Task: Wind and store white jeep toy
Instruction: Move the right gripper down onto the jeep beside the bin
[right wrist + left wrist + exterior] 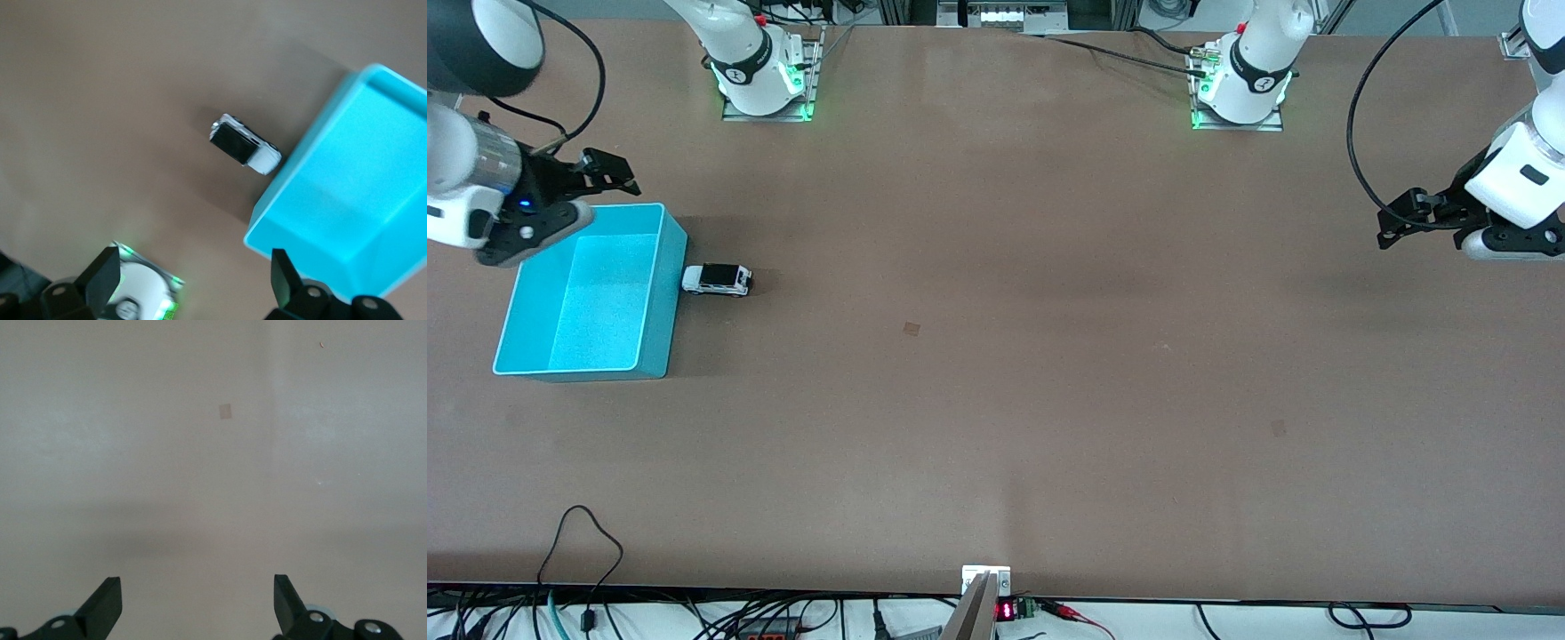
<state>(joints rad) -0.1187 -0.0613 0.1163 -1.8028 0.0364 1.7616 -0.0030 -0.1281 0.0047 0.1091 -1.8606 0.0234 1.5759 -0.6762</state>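
The white jeep toy (718, 279) stands on its wheels on the table, its nose touching or almost touching the side wall of the turquoise bin (660, 302). The right wrist view shows the jeep (244, 145) with its black rear roof beside the bin (313, 140), which has nothing in it. My right gripper (615, 174) hangs open and empty over the bin's corner toward the arm bases; its fingers (102, 272) spread wide. My left gripper (1400, 222) waits open and empty over bare table at the left arm's end, as the left wrist view (198, 597) confirms.
The two arm bases (763, 80) (1240, 89) stand along the table's edge farthest from the front camera. A small square mark (911, 328) lies on the table near its middle. Cables (587, 551) trail over the edge nearest the camera.
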